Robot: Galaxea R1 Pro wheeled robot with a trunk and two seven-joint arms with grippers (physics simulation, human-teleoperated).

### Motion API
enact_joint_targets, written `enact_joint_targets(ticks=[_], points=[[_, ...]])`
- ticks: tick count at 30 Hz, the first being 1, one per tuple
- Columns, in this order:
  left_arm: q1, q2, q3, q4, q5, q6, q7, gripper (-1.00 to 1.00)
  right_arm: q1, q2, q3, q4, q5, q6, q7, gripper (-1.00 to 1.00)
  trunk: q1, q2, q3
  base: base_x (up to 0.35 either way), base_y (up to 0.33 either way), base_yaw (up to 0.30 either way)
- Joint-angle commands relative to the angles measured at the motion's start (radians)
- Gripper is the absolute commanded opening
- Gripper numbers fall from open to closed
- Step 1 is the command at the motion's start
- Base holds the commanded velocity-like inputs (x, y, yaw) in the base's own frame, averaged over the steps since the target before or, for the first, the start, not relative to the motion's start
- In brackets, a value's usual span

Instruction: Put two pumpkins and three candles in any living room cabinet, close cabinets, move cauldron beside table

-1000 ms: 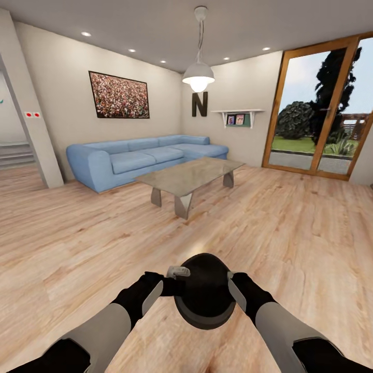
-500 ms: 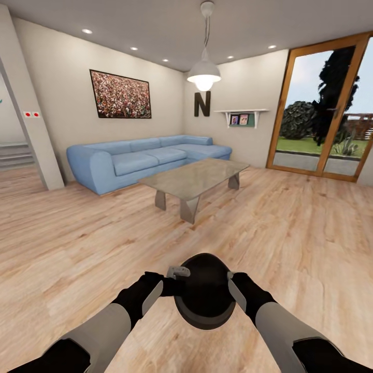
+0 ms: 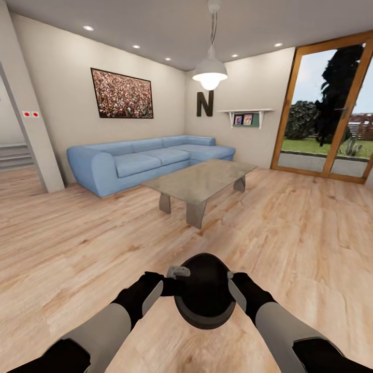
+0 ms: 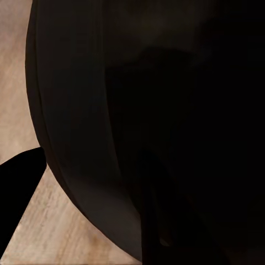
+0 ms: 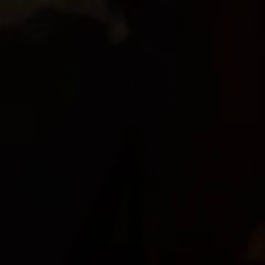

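Pale wood planks make the floor (image 3: 290, 243) that spreads out ahead of the two grippers and under them. Well beyond them, against the far wall, stands the blue corner sofa (image 3: 140, 160), and past the right gripper's side a glass door (image 3: 331, 109) in a wooden frame opens onto greenery. Between the sofa and the grippers, well apart from both, is the low table (image 3: 199, 181) with its greyish glass top and short grey legs. Above it hangs a white lamp (image 3: 210, 72).

Close in, the black cauldron (image 3: 204, 298) sits between the two arms, off the floor, its dark bulging side close against the left wrist camera (image 4: 99, 121). The left gripper (image 3: 173, 282) meets its rim on one side and the right gripper (image 3: 233, 287) presses the opposite side. How far either pair of fingers is spread cannot be told, since the pot hides them; the right wrist view is nearly all black.
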Motion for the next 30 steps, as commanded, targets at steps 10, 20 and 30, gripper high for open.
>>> enact_joint_targets(ticks=[10,20,30], points=[[-0.002,0.006,-0.021,-0.002,-0.004,0.003,0.002,-1.0,-0.001,-0.002,0.034,0.0,-0.054,-0.001,-0.006,-1.0,0.0,-0.001,-0.001,0.238,0.197,0.0],[-0.001,0.006,-0.021,-0.002,-0.004,0.003,0.002,-1.0,-0.001,-0.002,0.035,-0.001,-0.054,-0.001,-0.005,-1.0,0.0,-0.001,-0.001,0.238,0.197,0.0],[-0.002,0.006,-0.021,-0.002,-0.004,0.003,0.002,-1.0,-0.001,-0.001,0.036,-0.002,-0.054,-0.001,0.0,-1.0,0.0,-0.001,-0.001,0.238,0.197,0.0]])
